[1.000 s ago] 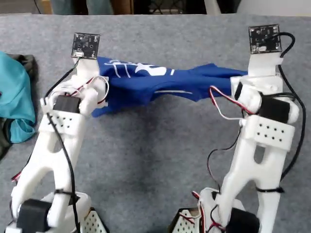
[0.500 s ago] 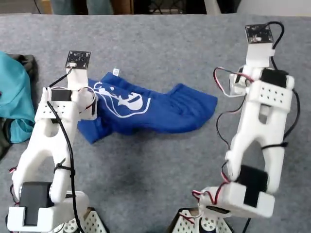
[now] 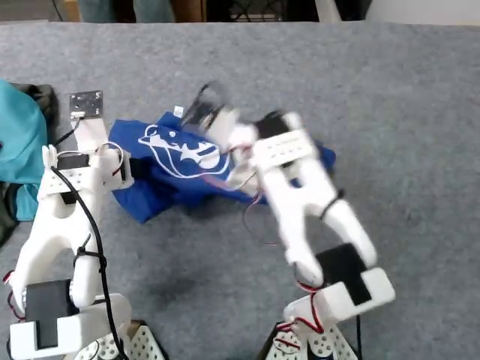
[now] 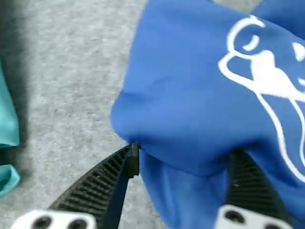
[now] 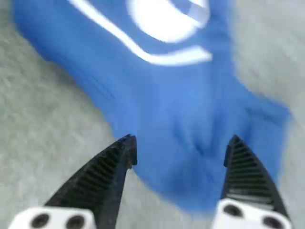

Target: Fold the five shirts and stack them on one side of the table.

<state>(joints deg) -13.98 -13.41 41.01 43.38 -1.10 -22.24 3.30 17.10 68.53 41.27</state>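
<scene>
Far left edge of the high view: teal shirt [image 3: 19,142] bunched up on a dark garment [image 3: 41,96] that pokes out above and below it. We can't tell what the dark piece is. In the left wrist view a strip of teal sits at the left edge, with bare table between it and the blue one.

Left arm [image 3: 64,217] runs up from the lower left corner, and its wrist end is at the left edge of the blue shirt [image 3: 161,169]. Left gripper [image 4: 185,150]: we see the jaws spread wide, with a rounded fold of blue cloth sitting between the fingers [image 4: 116,171]. It is not clamped on the cloth.

The blue shirt lies crumpled left of centre on the grey table [image 3: 397,105], with its white print [image 3: 184,150] facing up and one corner trailing toward the lower left. It is near the teal shirt but not touching it.

Right arm [image 3: 315,217] comes up from the lower centre-right and leans up-left across the right half of the blue shirt. It hides that part, and a bit of blue shows past it on the right. Its wrist end is at the shirt's upper edge. Right gripper [image 5: 181,138]: jaws apart, holding nothing, over the blue cloth near its edge. We see grey table on both sides. We can't tell if the tips touch the fabric.
</scene>
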